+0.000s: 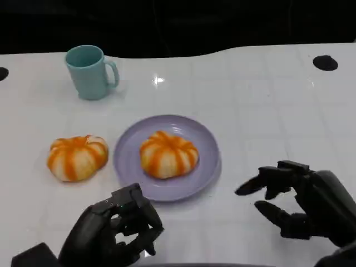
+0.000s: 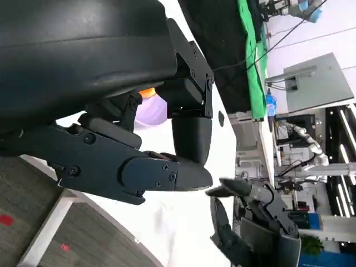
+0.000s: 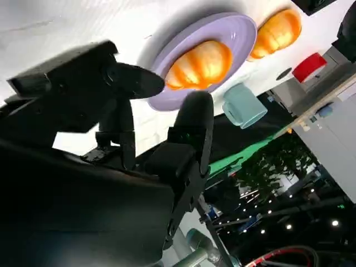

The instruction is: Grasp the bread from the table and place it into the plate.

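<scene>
One orange-and-white striped bread (image 1: 168,154) lies on the lilac plate (image 1: 127,167) at the table's middle. A second striped bread (image 1: 77,157) sits on the white table just left of the plate. My left hand (image 1: 114,231) hovers near the front edge, below the plate's near rim, fingers loosely bent and holding nothing. My right hand (image 1: 295,203) is to the right of the plate, fingers spread and empty. In the right wrist view the plate (image 3: 239,33), its bread (image 3: 203,64) and the other bread (image 3: 278,32) lie beyond my fingers (image 3: 192,119).
A teal mug (image 1: 89,71) stands at the back left, handle to the right. Black round holes mark the table at the far right (image 1: 325,63) and the far left edge (image 1: 1,73). The left wrist view shows my right hand (image 2: 256,222) across the white table.
</scene>
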Controlling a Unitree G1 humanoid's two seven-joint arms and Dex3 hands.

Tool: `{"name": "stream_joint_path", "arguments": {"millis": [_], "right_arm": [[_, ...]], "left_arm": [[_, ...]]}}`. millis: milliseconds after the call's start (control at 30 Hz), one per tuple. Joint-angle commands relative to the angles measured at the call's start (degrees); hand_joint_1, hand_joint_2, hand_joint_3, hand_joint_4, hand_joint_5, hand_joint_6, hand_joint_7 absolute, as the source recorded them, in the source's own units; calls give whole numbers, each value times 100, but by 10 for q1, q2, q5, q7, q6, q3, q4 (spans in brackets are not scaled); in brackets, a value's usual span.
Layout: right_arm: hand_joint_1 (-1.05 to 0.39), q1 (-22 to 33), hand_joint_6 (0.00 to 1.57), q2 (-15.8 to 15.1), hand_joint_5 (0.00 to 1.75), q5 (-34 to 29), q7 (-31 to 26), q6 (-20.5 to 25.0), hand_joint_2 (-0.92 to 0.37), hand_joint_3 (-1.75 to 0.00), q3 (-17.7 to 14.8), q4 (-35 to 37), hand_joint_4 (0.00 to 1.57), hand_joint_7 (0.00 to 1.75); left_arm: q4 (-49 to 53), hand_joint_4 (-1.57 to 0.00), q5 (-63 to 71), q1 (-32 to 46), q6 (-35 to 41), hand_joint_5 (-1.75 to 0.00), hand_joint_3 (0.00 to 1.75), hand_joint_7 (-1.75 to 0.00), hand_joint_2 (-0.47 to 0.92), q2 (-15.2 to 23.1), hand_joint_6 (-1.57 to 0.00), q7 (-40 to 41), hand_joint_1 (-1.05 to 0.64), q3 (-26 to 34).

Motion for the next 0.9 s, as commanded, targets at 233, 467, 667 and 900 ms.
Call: {"name": "stream_joint_path", "arguments": {"millis": [233, 467, 667, 900], "right_arm": [[1, 48, 64, -18, 175, -22, 22, 55, -35, -124, -15, -60, 73, 146], [0, 60, 61, -7, 175, -8, 30, 76, -35, -127, -7, -63, 72, 148], [0, 65, 59, -4, 175, -17, 27, 75, -33, -128, -1, -65, 74, 153], [-1, 66, 59, -5, 175, -38, 14, 66, -31, -129, 3, -59, 77, 155]], "left_arm": [[-14, -69, -1, 3, 3, -175, 30, -156, 92, 10, -60, 4, -54, 5], [-20, -69, -6, 6, 11, -175, 30, -156, 92, 12, -60, 3, -51, 8], [-19, -69, -9, 7, 6, -175, 30, -156, 92, 17, -60, 0, -51, 13], [-10, -69, -6, 6, 2, -175, 30, -156, 92, 18, -59, 2, -51, 18]]}}
